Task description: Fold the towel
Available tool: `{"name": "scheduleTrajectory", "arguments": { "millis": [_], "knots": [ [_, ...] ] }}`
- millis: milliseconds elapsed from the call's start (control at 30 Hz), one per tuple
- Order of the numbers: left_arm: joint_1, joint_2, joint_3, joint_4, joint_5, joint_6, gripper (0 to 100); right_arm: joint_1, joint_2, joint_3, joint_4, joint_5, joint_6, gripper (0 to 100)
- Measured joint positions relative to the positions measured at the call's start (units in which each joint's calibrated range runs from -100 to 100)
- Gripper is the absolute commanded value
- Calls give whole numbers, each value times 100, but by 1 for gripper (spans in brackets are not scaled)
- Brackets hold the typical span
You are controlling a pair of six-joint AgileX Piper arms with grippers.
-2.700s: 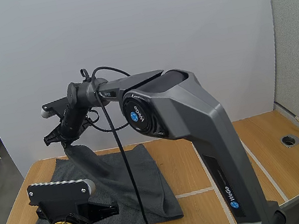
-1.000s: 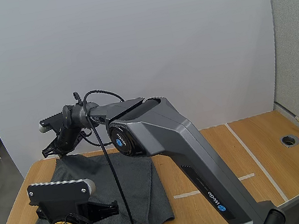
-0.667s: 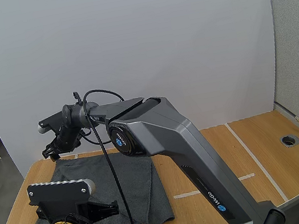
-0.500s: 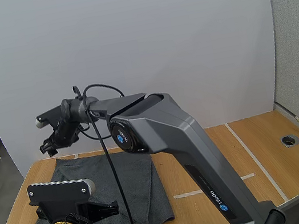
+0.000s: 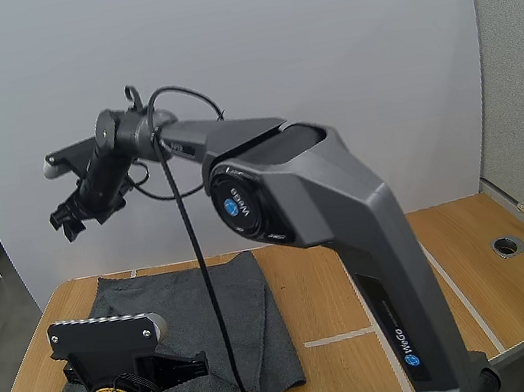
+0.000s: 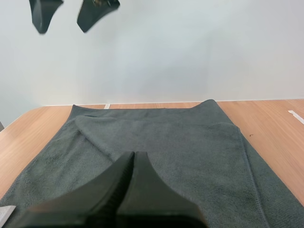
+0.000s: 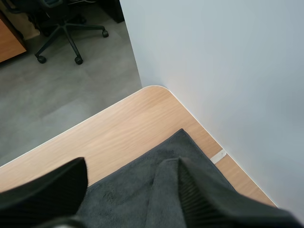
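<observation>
Dark grey terry towel (image 5: pixel 211 307) lies flat on the light wooden table (image 5: pixel 358 280), on the table's 9 o'clock half. Its far edge runs close to the table's 12 o'clock edge.

My right gripper (image 5: pixel 70 222) is up in the air, well clear of the cloth, out past the towel's 11 o'clock corner. In the right wrist view its two black fingers (image 7: pixel 42 194) stand apart with ribbed faces turned inward and nothing between them. Below them are the towel corner (image 7: pixel 123 190) and the rounded table corner (image 7: pixel 118 128).

My left gripper (image 5: pixel 192 364) sits low at the towel's 6 o'clock edge. In the left wrist view its fingers lie together as one dark wedge (image 6: pixel 133 154) pointing toward 12 o'clock over the cloth (image 6: pixel 166 156); I see no cloth pinched in them. A shallow crease crosses the towel's far part. Bare table (image 6: pixel 270 114) shows at its 3 o'clock side, and the right gripper (image 6: pixel 66 14) hangs high above the far 11 o'clock corner.
</observation>
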Motion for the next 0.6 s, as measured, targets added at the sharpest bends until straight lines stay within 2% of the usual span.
{"name": "scheduleTrajectory", "arguments": {
  "millis": [67, 233, 367, 600],
  "knots": [
    [0, 0, 0, 0, 0, 0, 0, 0, -180, 0, -37, 280, 155, 0],
    [0, 0, 0, 0, 0, 0, 0, -22, -650, 0, -517, 933, 507, 0],
    [0, 0, 0, 0, 0, 0, 0, -52, -1157, 0, -1288, 1592, 899, 0],
    [0, 0, 0, 0, 0, 0, 0, -67, -1910, 346, -2069, 1936, 1309, 0]
  ]
}}
